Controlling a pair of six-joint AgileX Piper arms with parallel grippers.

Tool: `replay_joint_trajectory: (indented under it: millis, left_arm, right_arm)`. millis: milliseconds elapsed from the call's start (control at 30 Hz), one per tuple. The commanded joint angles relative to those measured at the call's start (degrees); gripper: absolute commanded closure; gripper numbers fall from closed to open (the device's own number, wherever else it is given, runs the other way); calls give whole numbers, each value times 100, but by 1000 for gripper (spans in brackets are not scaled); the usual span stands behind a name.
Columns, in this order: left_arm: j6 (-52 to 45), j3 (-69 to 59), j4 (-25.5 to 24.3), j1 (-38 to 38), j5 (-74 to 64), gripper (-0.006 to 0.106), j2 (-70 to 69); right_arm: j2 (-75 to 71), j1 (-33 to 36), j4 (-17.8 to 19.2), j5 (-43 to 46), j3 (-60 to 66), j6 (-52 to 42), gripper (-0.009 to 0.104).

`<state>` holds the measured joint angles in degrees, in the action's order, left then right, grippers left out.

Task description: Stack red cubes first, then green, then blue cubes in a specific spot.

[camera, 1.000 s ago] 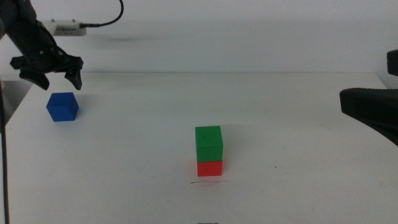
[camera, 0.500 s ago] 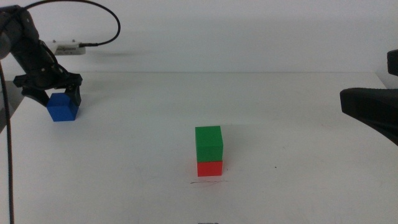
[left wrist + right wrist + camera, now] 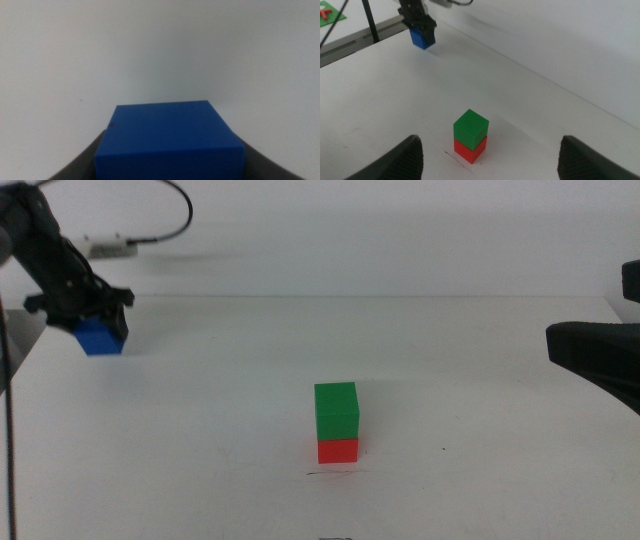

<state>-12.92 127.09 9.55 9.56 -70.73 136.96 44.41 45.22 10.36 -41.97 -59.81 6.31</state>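
In the middle view, the green cube sits squarely on the red cube near the table's center front. At the far left, my left gripper is shut on the blue cube, which hangs just above the table. In the left wrist view, the blue cube fills the space between the two dark jaws. The right wrist view shows the green cube on the red cube, and the blue cube far off. My right gripper is open and waits at the right side.
A thin pencil line marks the table just in front of the red cube. A white device with a black cable is mounted on my left arm. The table's left edge runs close to the left gripper.
My left gripper dropped over the blue cube, shut on it and raised it a little off the table. The stack and the right arm have not moved.
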Motion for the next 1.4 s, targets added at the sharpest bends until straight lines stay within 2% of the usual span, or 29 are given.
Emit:
replay_joint_trajectory:
  millis: [0,100,267,400,467,567,667,800,1000,1367]
  left_arm:
    - [46,99,169,-30,-463,102,-761]
    - [250,-479,154,-139,-463,102,-1387]
    - [942,-2136,108,-549,-363,102,-2796]
    - [1765,-3301,46,-1254,102,102,-3902]
    - [2517,-3532,-304,-1814,144,102,-4242]
    - [3605,-3444,-1001,-2674,-139,102,-4333]
    - [4121,-3261,-1304,-3487,-229,102,-4242]
    - [4699,-2993,-1235,-4221,-251,102,-3944]
    - [5024,-2520,-1084,-4866,-268,102,-3332]
    - [5331,-1792,-896,-4995,-457,102,-2596]
  right_arm:
    - [-18,-40,136,394,-153,-69,11]
    - [-18,-40,136,394,-153,-69,11]
    - [-18,-40,136,394,-153,-69,11]
    - [-18,-40,136,394,-153,-69,11]
    - [-18,-40,136,394,-153,-69,11]
    - [-18,-40,136,394,-153,-69,11]
    - [-18,-40,136,394,-153,-69,11]
    - [-18,-40,136,394,-153,-69,11]
    - [-18,-40,136,394,-153,-69,11]
    - [-18,-40,136,394,-153,-69,11]
